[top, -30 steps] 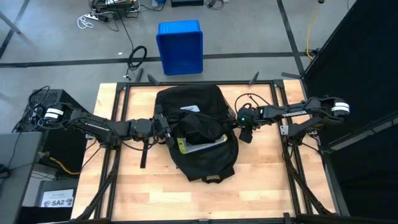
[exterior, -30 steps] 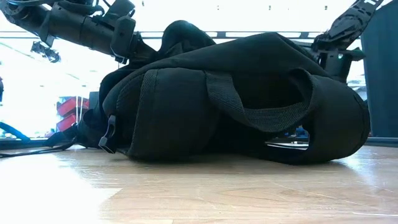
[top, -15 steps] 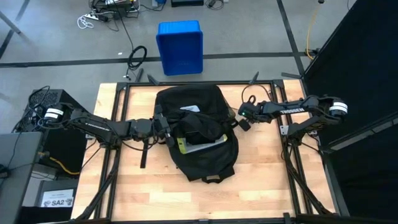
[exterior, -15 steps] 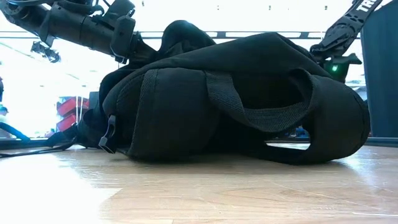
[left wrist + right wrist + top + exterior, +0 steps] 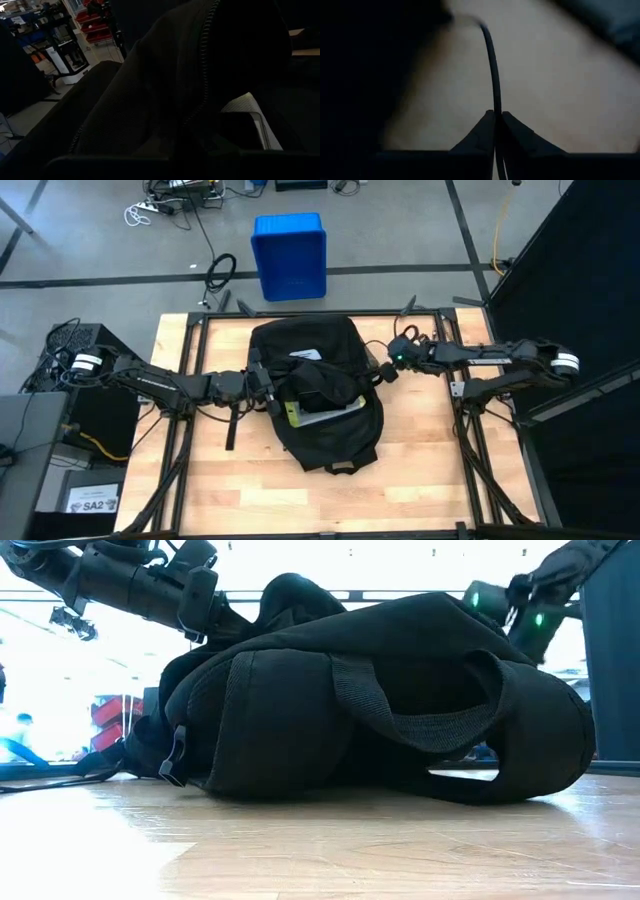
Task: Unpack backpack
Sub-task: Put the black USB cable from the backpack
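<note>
We have the backpack (image 5: 318,390) lying mid-desk (image 5: 420,480), its top opened. Our left tool (image 5: 268,388) stays clenched on the flap's edge to hold the mouth wide; our right tool (image 5: 385,372) pinches a thin cord (image 5: 492,65) at the other side.

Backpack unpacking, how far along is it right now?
Early. Done: the large black fabric backpack lies on the wooden table with its top gaping, a white flat item showing inside. In hand: the left tool is shut at the opening's edge; the right tool is shut on a thin black cord at the other side. Left: nothing lies unpacked on the table.
</note>
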`<state>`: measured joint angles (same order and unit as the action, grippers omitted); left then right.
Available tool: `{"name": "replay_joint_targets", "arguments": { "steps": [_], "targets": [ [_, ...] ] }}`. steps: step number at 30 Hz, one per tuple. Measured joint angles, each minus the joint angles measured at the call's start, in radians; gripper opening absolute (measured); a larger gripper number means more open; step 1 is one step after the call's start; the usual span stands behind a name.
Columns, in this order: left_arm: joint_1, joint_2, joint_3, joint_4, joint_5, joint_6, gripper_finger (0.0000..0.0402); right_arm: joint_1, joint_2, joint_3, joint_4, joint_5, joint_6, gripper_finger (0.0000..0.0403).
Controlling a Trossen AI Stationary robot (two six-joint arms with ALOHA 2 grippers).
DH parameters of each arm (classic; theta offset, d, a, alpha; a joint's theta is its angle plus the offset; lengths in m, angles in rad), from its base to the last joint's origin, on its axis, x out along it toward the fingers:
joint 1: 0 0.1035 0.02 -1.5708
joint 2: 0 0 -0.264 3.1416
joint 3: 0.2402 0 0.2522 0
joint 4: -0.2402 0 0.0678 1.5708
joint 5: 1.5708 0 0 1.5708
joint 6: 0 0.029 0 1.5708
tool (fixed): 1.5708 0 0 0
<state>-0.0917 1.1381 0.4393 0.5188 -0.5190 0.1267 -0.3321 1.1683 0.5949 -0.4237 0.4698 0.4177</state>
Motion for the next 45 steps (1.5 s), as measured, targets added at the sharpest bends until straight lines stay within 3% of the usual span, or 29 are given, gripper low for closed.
{"name": "replay_joint_targets", "arguments": {
  "steps": [9, 17, 20, 25, 28, 34, 40, 45],
  "targets": [
    [0.0, 0.0, 0.0, 0.0, 0.0, 0.0, 0.0, 0.153, -0.221, 0.209, 0.061, 0.067, -0.112, 0.0],
    [0.0, 0.0, 0.0, 0.002, 0.0, 0.0, 0.0, 0.343, -0.222, 0.35, 0.133, 0.092, -0.221, 0.0],
    [0.0, 0.0, 0.0, 0.002, 0.0, 0.0, 0.0, 0.36, -0.2, 0.349, 0.056, 0.091, -0.201, 0.0],
    [0.0, 0.0, 0.0, 0.002, 0.0, 0.0, 0.0, 0.351, -0.118, 0.348, -0.271, 0.052, -0.046, 0.0011],
    [0.0, 0.0, 0.0, 0.002, 0.0, 0.0, 0.0, 0.352, -0.062, 0.328, -0.392, -0.047, 0.019, 0.0044],
    [0.0, 0.0, 0.0, 0.002, 0.0, 0.0, 0.0, 0.403, 0.019, 0.269, -0.409, -0.26, 0.037, 0.0156],
    [0.0, 0.0, 0.0, 0.002, 0.0, 0.0, 0.0, 0.42, 0.079, 0.201, -0.414, -0.282, 0.078, 0.0254],
    [0.0, 0.0, 0.0, 0.002, 0.0, 0.0, 0.0, 0.38, 0.114, 0.092, -0.26, -0.304, 0.078, 0.0274]
  ]
}}
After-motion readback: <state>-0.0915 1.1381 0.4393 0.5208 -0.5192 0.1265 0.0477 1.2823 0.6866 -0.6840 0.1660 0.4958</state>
